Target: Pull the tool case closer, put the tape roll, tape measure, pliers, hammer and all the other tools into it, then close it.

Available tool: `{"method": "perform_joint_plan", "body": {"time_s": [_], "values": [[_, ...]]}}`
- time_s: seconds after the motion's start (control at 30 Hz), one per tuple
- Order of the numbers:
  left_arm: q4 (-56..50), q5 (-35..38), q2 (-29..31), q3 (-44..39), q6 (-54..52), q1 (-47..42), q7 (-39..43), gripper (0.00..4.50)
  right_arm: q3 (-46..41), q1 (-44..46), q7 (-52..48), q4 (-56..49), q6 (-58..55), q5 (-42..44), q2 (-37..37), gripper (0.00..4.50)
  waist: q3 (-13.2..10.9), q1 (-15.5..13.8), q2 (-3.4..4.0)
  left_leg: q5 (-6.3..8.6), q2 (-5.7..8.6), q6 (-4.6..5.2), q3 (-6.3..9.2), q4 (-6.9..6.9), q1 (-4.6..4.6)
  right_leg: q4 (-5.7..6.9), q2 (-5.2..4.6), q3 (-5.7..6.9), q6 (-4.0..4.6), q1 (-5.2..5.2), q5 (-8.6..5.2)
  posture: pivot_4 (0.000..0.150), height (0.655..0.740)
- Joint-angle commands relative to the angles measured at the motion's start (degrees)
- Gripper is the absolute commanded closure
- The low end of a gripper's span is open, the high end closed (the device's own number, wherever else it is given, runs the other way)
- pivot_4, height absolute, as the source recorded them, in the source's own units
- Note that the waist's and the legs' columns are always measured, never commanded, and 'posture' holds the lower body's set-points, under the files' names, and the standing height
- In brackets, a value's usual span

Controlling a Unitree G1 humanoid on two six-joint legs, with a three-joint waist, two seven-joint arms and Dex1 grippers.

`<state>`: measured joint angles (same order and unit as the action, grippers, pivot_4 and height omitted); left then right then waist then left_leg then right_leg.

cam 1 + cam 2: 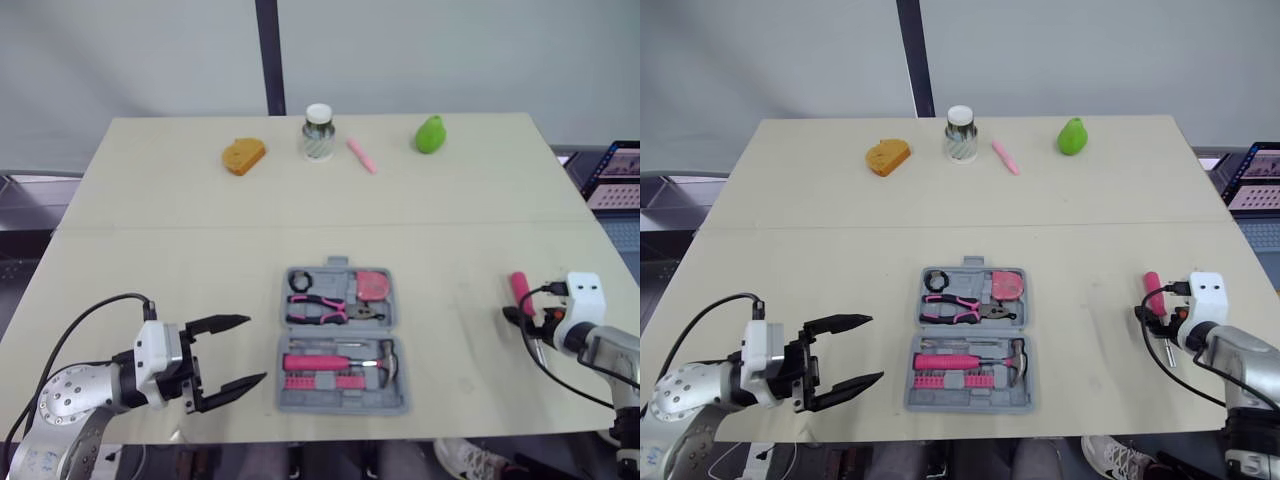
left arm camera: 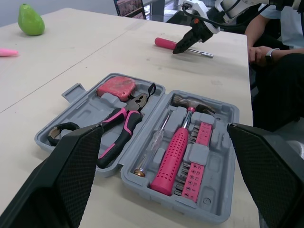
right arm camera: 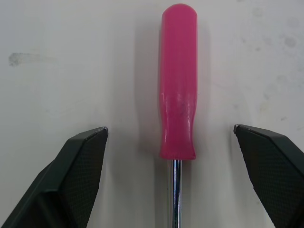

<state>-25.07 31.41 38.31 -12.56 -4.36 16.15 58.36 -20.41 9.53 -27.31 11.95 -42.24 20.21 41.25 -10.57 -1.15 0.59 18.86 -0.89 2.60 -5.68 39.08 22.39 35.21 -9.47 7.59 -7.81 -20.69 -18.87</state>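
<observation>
While the grey plastic tool case (image 1: pixel 340 407) lies open, a pink-handled steel screwdriver (image 3: pixel 178 80) lies outside it.
Left claw (image 1: pixel 253 349) spread wide at the case's 9 o'clock; right claw (image 3: pixel 169 129) at 3 o'clock, gaping astride the screwdriver.

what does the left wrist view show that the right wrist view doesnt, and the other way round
Left wrist view adds: the open tool case holding the pliers, hammer and tape measure, a green pear-shaped thing, a seated person, and the right tool seen from outside, poised at the screwdriver.

Right wrist view adds: a close look at the pink handle lying between that tool's open fingers, a gap on each side, metal shaft running toward the camera.

Both share: the screwdriver lying on the pale table.
</observation>
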Motion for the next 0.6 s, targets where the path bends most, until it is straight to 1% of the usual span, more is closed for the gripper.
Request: {"method": "perform_joint_plan", "body": {"time_s": [0.03, 0.6], "values": [[-1.3, 0.1, 0.5, -0.8, 0.7, -0.4, 0.3, 0.02, -1.0, -0.5, -2.0, 0.3, 2.2, 0.5, 0.0, 0.00, 0.0, 0.0, 0.00, 0.00, 0.00, 0.00, 0.00, 0.00, 0.00, 0.00, 0.00, 0.00, 0.00, 0.00, 0.00, 0.150, 0.6950], [-0.3, -0.3, 0.7, -0.8, 0.9, -1.2, 1.3, 0.02, -1.6, 0.0, -5.0, 7.3, 8.9, 1.1, -1.2, 0.00, 0.0, 0.5, -0.04, 0.00, 0.00, 0.00, 0.00, 0.00, -0.03, 0.00, 0.00, 0.01, -0.01, 0.04, 0.00, 0.150, 0.6950]]}}
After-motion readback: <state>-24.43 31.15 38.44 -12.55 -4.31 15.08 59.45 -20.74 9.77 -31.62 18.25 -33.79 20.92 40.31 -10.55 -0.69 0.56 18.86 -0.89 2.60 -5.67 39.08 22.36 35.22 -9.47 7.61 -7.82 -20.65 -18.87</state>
